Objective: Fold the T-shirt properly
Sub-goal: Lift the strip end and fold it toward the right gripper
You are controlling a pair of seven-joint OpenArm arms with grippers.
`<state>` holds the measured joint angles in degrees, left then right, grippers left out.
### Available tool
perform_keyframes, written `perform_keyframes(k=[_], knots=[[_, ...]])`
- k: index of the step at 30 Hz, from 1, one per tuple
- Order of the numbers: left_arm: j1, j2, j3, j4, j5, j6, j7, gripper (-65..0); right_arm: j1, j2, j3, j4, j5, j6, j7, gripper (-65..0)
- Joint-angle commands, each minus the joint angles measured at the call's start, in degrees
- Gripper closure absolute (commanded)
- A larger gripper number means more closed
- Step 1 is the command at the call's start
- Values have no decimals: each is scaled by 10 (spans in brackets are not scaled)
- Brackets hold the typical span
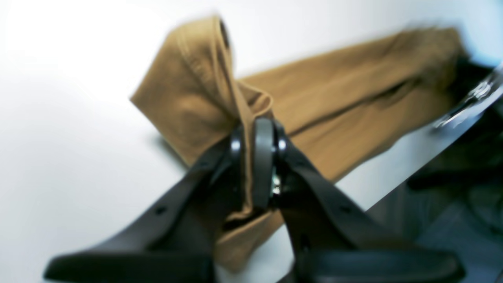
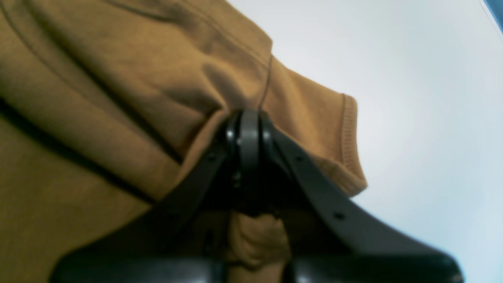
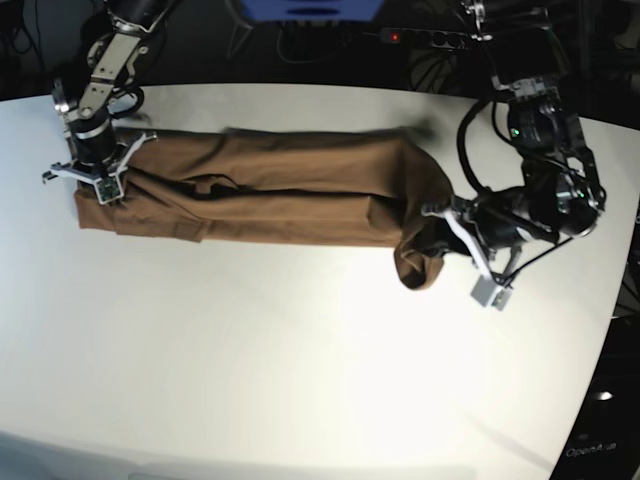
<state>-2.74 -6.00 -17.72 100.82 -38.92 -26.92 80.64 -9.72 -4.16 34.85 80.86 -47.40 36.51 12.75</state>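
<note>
- White table (image 3: 300, 350) carries tan T-shirt (image 3: 290, 185), a long creased band across the upper frame.
- Left claw (image 1: 257, 157) and right claw (image 2: 248, 137): each clenched on T-shirt.

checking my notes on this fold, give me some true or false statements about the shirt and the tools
1. The plain tan-brown cotton T-shirt lies stretched in a long band across the white table. True.
2. The left tool is open and clear of the cloth. False: it is shut on a bunched end of the shirt.
3. The right tool pinches the cloth near a sleeve hem. True.
4. A second cloth lies on the table. False: only the one shirt is there.
</note>
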Motion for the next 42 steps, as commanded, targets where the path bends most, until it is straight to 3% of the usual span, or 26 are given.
perform_keyframes(k=[1, 11, 19, 23, 34, 42], knots=[[-8, 2, 17, 22, -15, 12, -6, -33, -11, -5, -1, -13, -44, 35, -65, -3], [-9, 4, 178, 43, -9, 148, -6, -33, -11, -5, -1, -13, -44, 35, -65, -3], [-16, 20, 242, 26, -8, 208, -6, -33, -11, -5, -1, -13, -44, 35, -64, -3], [-17, 25, 254, -8, -8, 212, -9, -33, -11, -5, -1, -13, -44, 35, -64, -3], [-26, 26, 278, -100, -14, 211, -108, -33, -12, -5, -1, -13, -44, 35, -64, -3], [-42, 70, 298, -124, -8, 212, -120, -32, -15, -5, -1, -13, -44, 35, -63, -3]])
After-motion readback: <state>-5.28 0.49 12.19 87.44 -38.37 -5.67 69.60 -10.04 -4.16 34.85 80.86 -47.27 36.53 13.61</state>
